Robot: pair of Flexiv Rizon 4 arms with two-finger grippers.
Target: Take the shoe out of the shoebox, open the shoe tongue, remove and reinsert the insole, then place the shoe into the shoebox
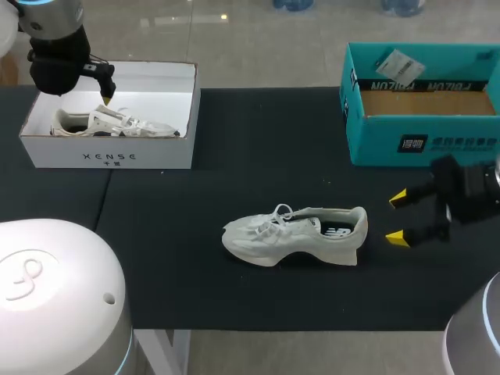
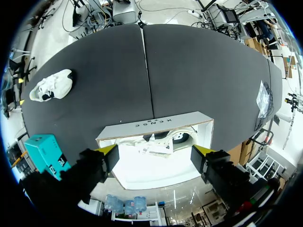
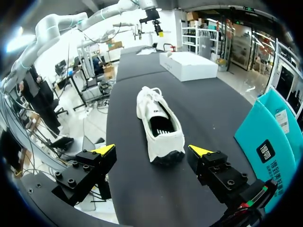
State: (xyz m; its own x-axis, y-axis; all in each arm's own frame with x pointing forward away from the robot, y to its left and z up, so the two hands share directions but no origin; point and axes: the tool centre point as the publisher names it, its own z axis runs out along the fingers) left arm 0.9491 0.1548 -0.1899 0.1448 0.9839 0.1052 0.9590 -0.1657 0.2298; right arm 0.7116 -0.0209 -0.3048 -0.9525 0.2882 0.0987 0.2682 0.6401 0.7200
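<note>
since a shoe lies on its sole on the black table, outside any box, we judge the first step done. the tongue, the insole and the return to a box look left to do.

in the head view our right gripper hovers just beside the shoe's heel, fingers wide apart and holding nothing. well apart from the shoe, a white box holds a second shoe, with our left gripper above it. a teal box stands open beyond the shoe's heel end.

in the left wrist view the left gripper gapes empty over the white box. the shoe lies far off across the seamed table.

in the right wrist view the right gripper is spread wide and empty. the shoe is just ahead of it, heel nearest, with the insole seemingly in place.
</note>
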